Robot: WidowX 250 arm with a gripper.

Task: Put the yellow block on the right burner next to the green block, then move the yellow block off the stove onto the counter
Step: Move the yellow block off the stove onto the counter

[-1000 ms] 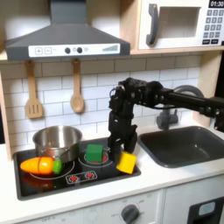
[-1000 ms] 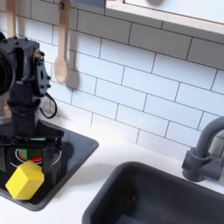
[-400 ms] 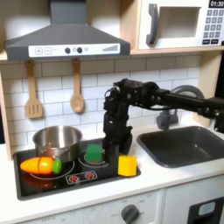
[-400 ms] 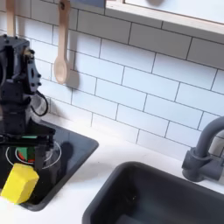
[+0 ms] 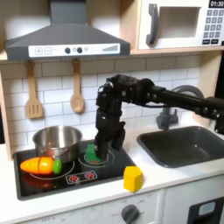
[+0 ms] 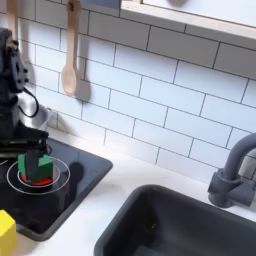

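The yellow block (image 5: pixel 132 178) lies on the white counter (image 5: pixel 166 179) just off the front right corner of the black stove (image 5: pixel 66 179); in the second exterior view the yellow block (image 6: pixel 5 232) shows at the bottom left edge. The green block (image 5: pixel 94 155) sits on the right red ring burner, and in the second exterior view the green block (image 6: pixel 38 168) is inside the ring. My gripper (image 5: pixel 106 144) hangs at the right side of the green block, well apart from the yellow block. It looks open and holds nothing. My gripper (image 6: pixel 24 146) stands at the second exterior view's left edge.
A steel pot (image 5: pixel 57 140) stands on the left burner with a toy carrot (image 5: pixel 41 164) in front of it. The dark sink (image 5: pixel 188 144) and faucet (image 6: pixel 235 170) lie to the right of the stove. Wooden utensils (image 5: pixel 77 87) hang on the tiled wall.
The yellow block went from the stove's front right corner onto the counter. My gripper moved left in the first exterior view, from above the yellow block to beside the green block.
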